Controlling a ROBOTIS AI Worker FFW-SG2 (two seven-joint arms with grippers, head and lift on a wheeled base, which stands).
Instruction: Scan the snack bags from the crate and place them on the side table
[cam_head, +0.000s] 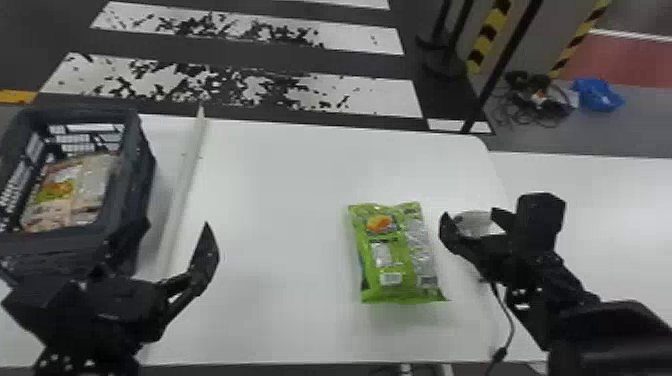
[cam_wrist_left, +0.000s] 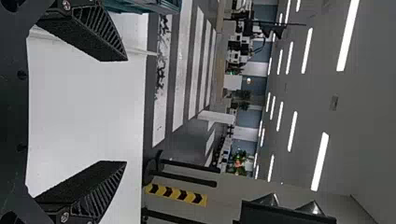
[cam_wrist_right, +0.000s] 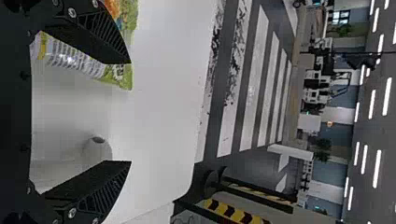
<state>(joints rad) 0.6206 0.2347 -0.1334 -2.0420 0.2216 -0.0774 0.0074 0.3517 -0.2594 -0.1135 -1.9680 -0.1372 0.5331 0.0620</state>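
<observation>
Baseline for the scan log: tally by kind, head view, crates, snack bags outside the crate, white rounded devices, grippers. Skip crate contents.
Crate: 1
Green snack bag: 1
White rounded device: 1
Grippers: 2, left gripper and right gripper, jaws apart on both
Total: 5

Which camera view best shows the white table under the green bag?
The head view: the table shows its far and near edges. The left wrist view catches a stretch; the right, a rounded corner.
</observation>
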